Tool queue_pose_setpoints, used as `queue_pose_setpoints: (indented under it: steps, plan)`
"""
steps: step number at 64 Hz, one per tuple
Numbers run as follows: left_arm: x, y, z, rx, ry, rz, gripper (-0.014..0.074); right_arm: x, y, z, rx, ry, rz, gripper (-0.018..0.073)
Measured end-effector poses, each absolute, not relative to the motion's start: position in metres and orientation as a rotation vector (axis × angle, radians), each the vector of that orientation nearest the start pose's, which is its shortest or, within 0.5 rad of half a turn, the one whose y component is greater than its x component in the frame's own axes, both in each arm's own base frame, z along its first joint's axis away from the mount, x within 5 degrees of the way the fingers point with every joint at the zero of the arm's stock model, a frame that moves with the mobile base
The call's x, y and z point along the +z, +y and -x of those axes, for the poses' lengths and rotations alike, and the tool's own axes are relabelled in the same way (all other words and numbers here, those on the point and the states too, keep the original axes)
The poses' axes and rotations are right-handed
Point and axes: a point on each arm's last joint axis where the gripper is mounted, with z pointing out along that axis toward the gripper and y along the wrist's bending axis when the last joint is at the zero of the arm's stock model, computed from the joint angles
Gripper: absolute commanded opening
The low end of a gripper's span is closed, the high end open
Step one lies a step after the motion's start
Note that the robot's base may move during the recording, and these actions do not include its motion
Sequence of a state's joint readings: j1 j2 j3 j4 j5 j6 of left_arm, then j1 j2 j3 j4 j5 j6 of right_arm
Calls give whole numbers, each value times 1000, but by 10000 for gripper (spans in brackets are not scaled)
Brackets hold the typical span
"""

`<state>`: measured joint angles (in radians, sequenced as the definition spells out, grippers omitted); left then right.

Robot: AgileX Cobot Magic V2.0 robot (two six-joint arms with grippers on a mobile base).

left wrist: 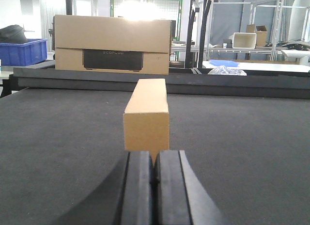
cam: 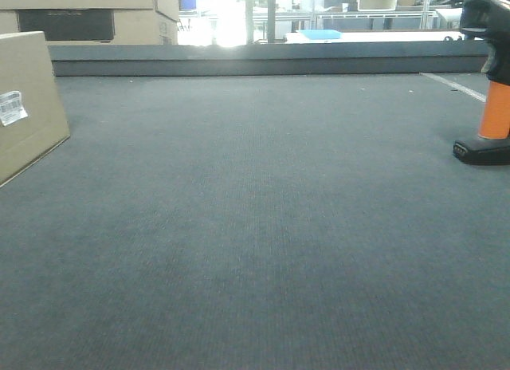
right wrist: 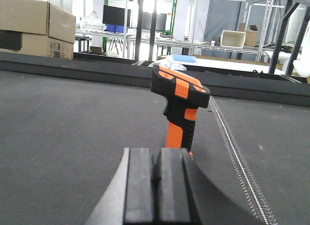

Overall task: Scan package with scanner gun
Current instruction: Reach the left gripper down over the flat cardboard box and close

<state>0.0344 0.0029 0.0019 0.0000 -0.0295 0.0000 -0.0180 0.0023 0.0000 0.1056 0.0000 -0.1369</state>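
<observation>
The package (cam: 24, 107), a tan cardboard box with a white barcode label (cam: 11, 107), stands on edge at the far left of the front view. In the left wrist view the package (left wrist: 147, 113) stands straight ahead, end-on. My left gripper (left wrist: 154, 157) sits just short of it, shut and empty. The scanner gun (cam: 492, 83) stands upright on its black foot at the right edge of the front view. In the right wrist view the scanner gun (right wrist: 178, 106) shows its black head and orange handle. My right gripper (right wrist: 156, 154) is shut with nothing in it, just in front of the gun.
Dark grey carpet-like table surface (cam: 255, 226) with a raised back rim (cam: 263, 61). Big cardboard cartons with a black panel (left wrist: 112, 44) stand behind the rim at the left. A white stitched line (right wrist: 232, 147) runs along the right side. Shelving and bins lie beyond.
</observation>
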Motion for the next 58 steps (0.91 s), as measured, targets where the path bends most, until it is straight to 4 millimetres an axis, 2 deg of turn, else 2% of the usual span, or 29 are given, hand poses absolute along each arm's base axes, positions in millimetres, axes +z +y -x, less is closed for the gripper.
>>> queue_pose_setpoints:
  steps: [58]
  plan:
    - [215,2,-56,28,1459,25,-111,213,-1,-56,-40,1486,10,-168]
